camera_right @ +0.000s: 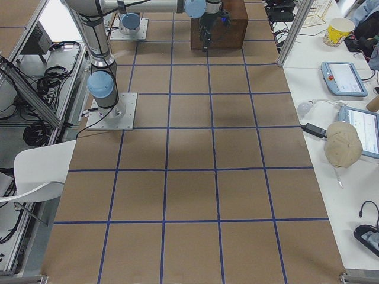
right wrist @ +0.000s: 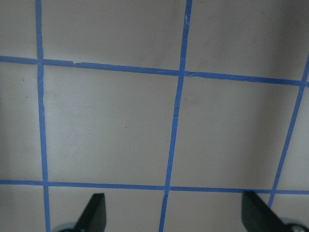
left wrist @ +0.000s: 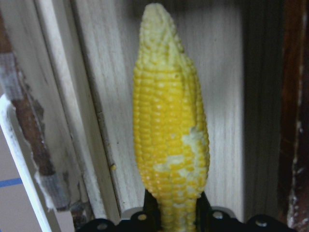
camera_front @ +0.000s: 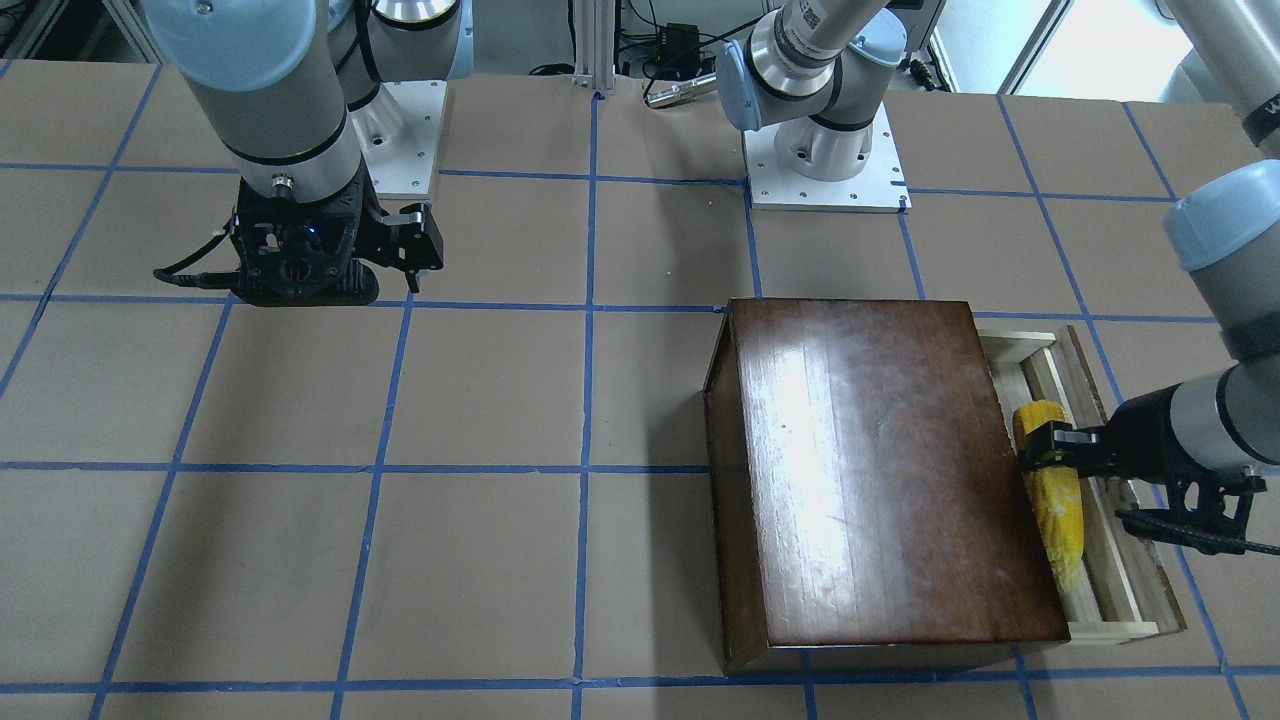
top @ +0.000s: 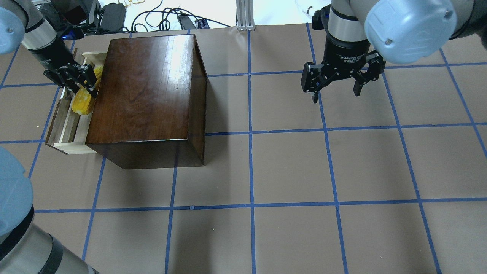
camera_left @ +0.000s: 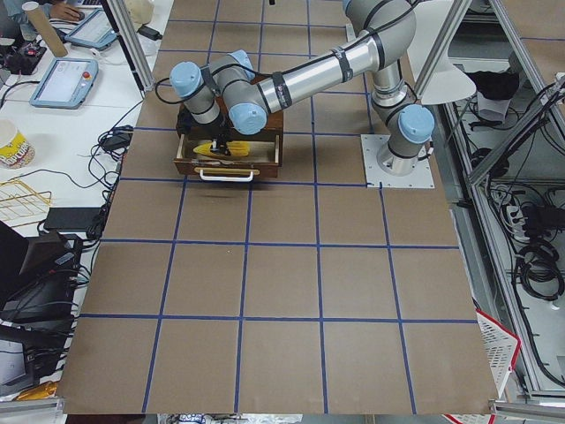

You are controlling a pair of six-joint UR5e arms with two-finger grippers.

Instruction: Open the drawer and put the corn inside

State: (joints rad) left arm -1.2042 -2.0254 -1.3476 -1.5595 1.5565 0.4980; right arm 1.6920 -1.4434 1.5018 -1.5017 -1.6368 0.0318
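Note:
The dark brown box stands on the table's left half, with its pale wood drawer pulled out to the left. The yellow corn lies lengthwise over the drawer's floor, close beside the box wall. My left gripper is opening around the corn near its thick end. In the left wrist view the corn points its pale tip away over the drawer floor. I cannot tell whether it touches the wood. In the front view the corn shows inside the drawer. My right gripper hangs open and empty above the table.
The table is brown board with a blue tape grid. The drawer's chipped dark front panel with a white handle is at its outer side. The arm bases stand at the table's robot side. Cables lie beyond the far edge.

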